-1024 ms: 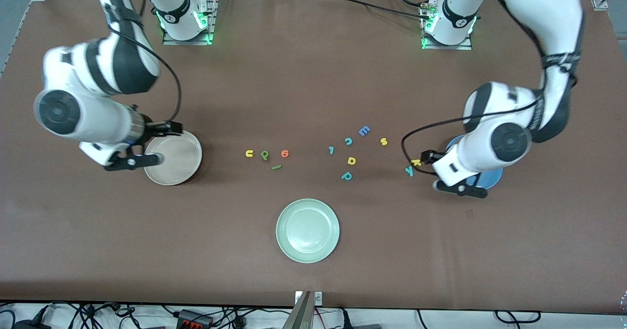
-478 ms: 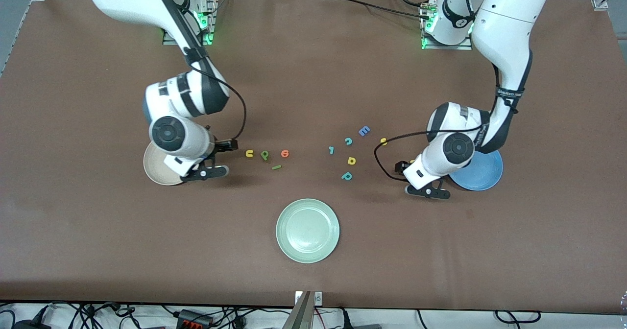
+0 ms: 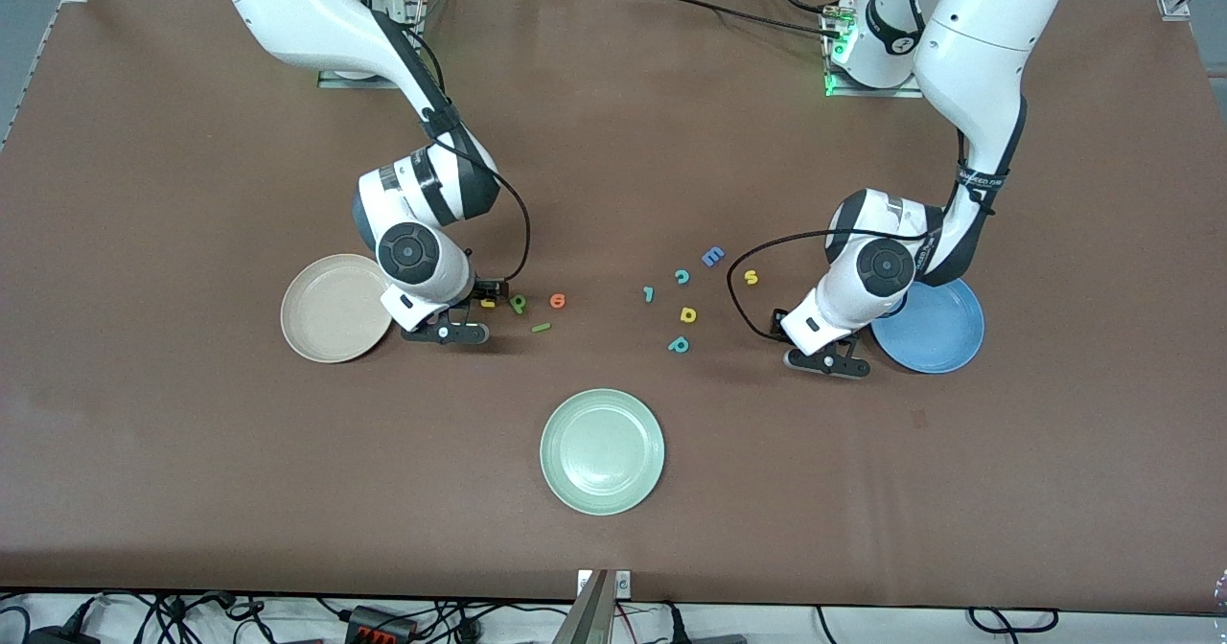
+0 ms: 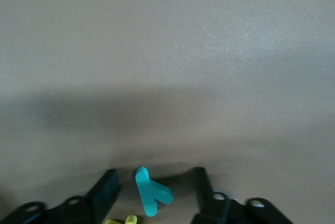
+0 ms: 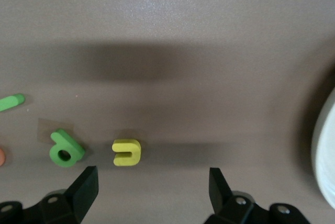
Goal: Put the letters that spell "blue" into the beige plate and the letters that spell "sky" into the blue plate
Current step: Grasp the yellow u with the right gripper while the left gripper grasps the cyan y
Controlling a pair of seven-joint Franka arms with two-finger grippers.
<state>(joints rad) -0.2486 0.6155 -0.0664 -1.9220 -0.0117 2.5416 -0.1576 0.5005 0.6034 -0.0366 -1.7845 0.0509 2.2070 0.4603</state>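
Brown table. Left end effector, jaws apart around the teal y, by the blue plate. Right end effector, wide, holding nothing, over the yellow u near the beige plate.

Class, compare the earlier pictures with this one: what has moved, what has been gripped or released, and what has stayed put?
The right gripper moved from the beige plate to the yellow u, fingers open. The left gripper moved off the blue plate and now straddles the teal y; no grip is visible yet. Plates and letters stayed put.
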